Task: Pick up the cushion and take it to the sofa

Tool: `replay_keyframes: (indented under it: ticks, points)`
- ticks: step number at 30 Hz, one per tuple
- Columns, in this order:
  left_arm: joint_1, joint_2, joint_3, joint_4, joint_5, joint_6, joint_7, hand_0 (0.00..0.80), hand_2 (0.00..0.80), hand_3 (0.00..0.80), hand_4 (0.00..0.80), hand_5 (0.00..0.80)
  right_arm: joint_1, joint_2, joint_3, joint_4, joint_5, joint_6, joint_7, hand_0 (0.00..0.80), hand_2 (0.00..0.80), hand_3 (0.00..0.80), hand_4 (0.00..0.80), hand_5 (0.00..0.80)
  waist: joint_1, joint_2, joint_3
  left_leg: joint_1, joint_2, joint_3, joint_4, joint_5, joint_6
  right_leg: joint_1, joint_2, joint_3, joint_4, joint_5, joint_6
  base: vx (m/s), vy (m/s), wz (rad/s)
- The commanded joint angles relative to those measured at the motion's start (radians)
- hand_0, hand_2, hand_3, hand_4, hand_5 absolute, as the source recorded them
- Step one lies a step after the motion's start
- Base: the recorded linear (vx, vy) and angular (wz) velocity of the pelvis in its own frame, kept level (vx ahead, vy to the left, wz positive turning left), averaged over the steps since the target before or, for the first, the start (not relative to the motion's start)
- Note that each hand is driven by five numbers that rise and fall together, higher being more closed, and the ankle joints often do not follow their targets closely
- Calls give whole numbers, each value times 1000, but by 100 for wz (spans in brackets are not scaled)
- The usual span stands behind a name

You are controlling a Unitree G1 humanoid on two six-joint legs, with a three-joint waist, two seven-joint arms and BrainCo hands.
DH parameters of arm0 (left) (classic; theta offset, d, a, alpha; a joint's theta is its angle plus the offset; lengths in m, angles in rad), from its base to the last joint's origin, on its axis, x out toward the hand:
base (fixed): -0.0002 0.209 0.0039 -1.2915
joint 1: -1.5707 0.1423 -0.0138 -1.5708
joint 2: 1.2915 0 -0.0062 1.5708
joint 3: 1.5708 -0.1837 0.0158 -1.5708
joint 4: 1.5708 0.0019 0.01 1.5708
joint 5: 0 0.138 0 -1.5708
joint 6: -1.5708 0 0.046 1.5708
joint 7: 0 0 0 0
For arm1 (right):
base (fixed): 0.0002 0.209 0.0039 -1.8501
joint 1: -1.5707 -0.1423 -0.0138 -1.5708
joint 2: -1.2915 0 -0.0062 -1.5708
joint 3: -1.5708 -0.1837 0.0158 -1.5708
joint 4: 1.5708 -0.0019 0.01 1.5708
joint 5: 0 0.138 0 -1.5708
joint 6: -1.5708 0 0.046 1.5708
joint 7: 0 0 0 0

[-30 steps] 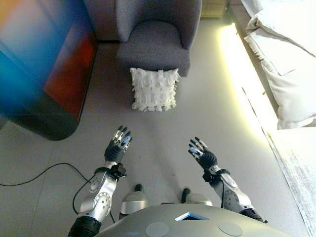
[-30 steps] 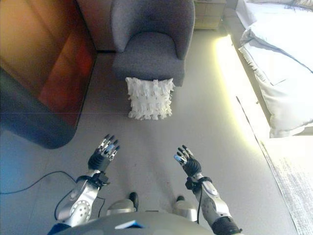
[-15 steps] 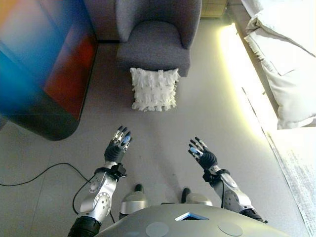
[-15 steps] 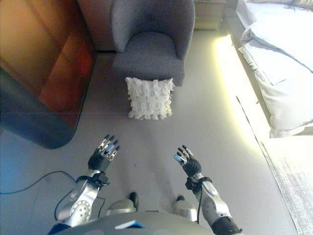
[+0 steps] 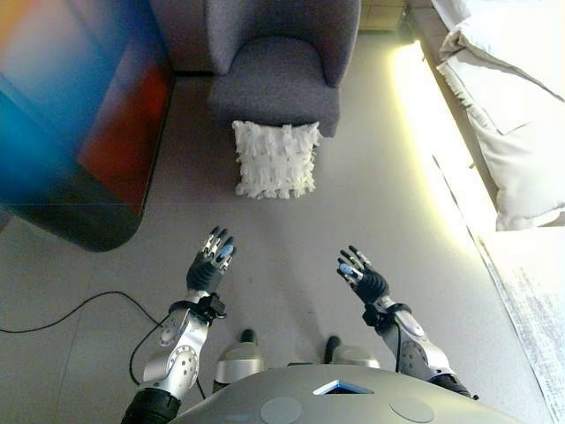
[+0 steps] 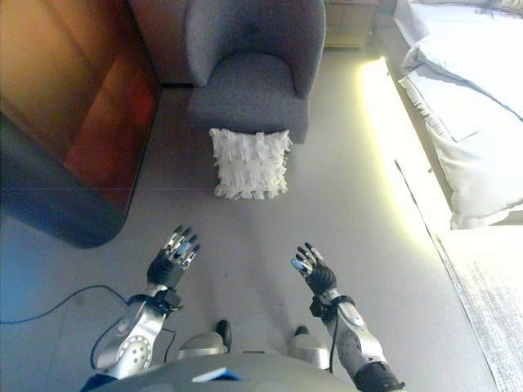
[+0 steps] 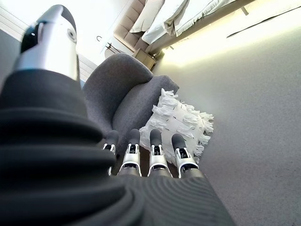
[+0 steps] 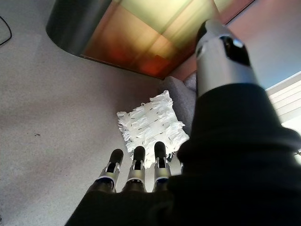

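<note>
nothing has shifted over the last second: the white cushion (image 5: 275,159) stays on the floor against the grey sofa (image 5: 281,62), well ahead. left hand (image 5: 209,265) and right hand (image 5: 362,276) hover spread and empty, so the approach has yet to begin.

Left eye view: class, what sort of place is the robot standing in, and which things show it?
Most likely a bedroom or hotel-style room: a grey upholstered armchair, a white ruffled cushion on the floor leaning against its front, and a bed with white bedding with a glowing light strip along its base.
</note>
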Motion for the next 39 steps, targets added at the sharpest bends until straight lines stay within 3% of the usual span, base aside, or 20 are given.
replay_keyframes:
  ticks: [1,3,5,7,10,12,13,15,18,21,23,26,30,32,33,34,35,37,39]
  points:
    - [-15,13,21,-53,4,-54,-12,0,0,0,0,0,-27,20,-1,-63,4,-23,23,0,0,0,0,0,2,-2,18,-47,-60,41,151,-145,80,-86,-19,17,133,-38,33,35,145,-4]
    - [-20,18,35,-48,4,-59,-21,0,0,0,0,0,-33,29,1,-51,-10,-15,27,0,0,0,0,0,3,-5,20,-61,-68,37,185,-164,96,-101,-44,32,178,-47,41,34,162,-6]
    - [-20,29,55,-58,0,-59,-33,0,0,0,0,0,-32,39,2,-45,-32,-23,33,0,0,0,0,0,7,-6,30,-104,-79,28,254,-195,127,-153,-92,70,327,-23,36,-2,185,-4]
    - [-20,41,70,-69,-3,-49,-40,0,0,0,0,0,-15,40,3,-53,-44,-49,22,0,0,0,0,0,8,1,51,-128,-91,19,282,-213,162,-263,-147,116,555,96,28,-29,222,5]
    - [-24,56,87,-64,-14,-35,-45,0,0,0,0,0,10,35,-3,-64,-28,-77,18,0,0,0,0,0,-5,24,81,-133,-95,-12,296,-218,169,-405,-138,204,791,206,25,8,216,25]
    - [-24,63,98,-65,-36,-32,-57,0,0,0,0,0,22,27,-15,-65,-20,-79,23,0,0,0,0,0,-15,25,88,-134,-95,-24,313,-230,163,-456,-127,227,783,227,25,134,68,45]
    - [-19,70,100,-71,-48,-29,-61,0,0,0,0,0,28,23,-30,-59,-11,-77,25,0,0,0,0,0,-25,12,94,-121,-107,-40,322,-250,156,-465,-107,227,699,222,32,219,-25,32]
    - [-16,74,93,-75,-49,-30,-59,0,0,0,0,0,29,18,-41,-60,7,-73,17,0,0,0,0,0,-34,-9,95,-116,-121,-61,336,-272,152,-464,-87,218,588,220,42,273,-120,23]
    - [-27,75,59,-76,-18,-38,-48,0,0,0,0,0,3,9,-54,-47,63,-76,7,0,0,0,0,0,-52,-62,100,-99,-163,-119,348,-317,149,-469,-42,185,293,184,75,346,-176,41]
    - [-36,73,13,-66,23,-43,-37,0,0,0,0,0,-13,5,-60,-32,102,-76,-16,0,0,0,0,0,-75,-78,92,-36,-195,-176,324,-340,153,-513,22,153,95,209,94,497,-96,47]
    - [-32,64,-3,-59,33,-40,-42,0,0,0,0,0,-11,4,-65,-30,109,-69,-26,0,0,0,0,0,-77,-78,88,18,-199,-188,321,-375,154,-531,28,72,64,236,95,583,-75,69]
    - [-6,49,5,-71,28,-29,-46,0,0,0,0,0,7,-1,-75,-27,89,-46,-9,0,0,0,0,0,-76,-80,71,83,-197,-130,331,-421,153,-511,-1,-63,103,228,86,543,-54,26]
    - [18,24,-11,-79,24,-15,-20,0,0,0,0,0,53,-13,-77,-46,68,-23,1,0,0,0,0,0,-119,-45,15,164,-138,-96,368,-335,109,-488,35,-39,184,169,39,647,-111,0]
    - [20,10,-15,-89,13,1,-10,0,0,0,0,0,74,-28,-78,-85,74,-6,-1,0,0,0,0,0,-142,-18,-28,181,-101,-89,401,-186,54,-468,62,-34,239,123,3,551,-196,10]
    - [19,12,-18,-109,12,3,-14,0,0,0,0,0,86,-38,-82,-112,88,-1,13,0,0,0,0,0,-152,-9,-45,149,-83,-78,491,-74,17,-439,82,-20,239,89,-28,414,-218,-41]
    - [15,15,-17,-121,13,3,-16,0,0,0,0,0,93,-46,-88,-115,86,-5,25,0,0,0,0,0,-153,-14,-51,94,-74,-60,614,-25,3,-407,83,-14,232,66,-49,451,-259,-56]
    - [6,18,-17,-125,8,1,-15,0,0,0,0,0,94,-55,-94,-102,75,-15,39,0,0,0,0,0,-150,-23,-53,16,-63,-37,751,4,-5,-366,78,-11,227,37,-73,410,-239,-28]
    - [-21,20,-21,-119,-16,3,3,0,0,0,0,0,71,-68,-95,-63,62,-44,44,0,0,0,0,0,-142,-33,-44,-121,-4,18,906,5,-6,-300,67,-9,228,-9,-105,385,-174,-18]
    - [-45,20,-16,-109,-32,-2,6,0,0,0,0,0,35,-76,-84,-42,88,-67,55,0,0,0,0,0,-120,-35,-13,-236,19,27,903,-40,27,-252,68,32,236,-45,-116,272,-14,-41]
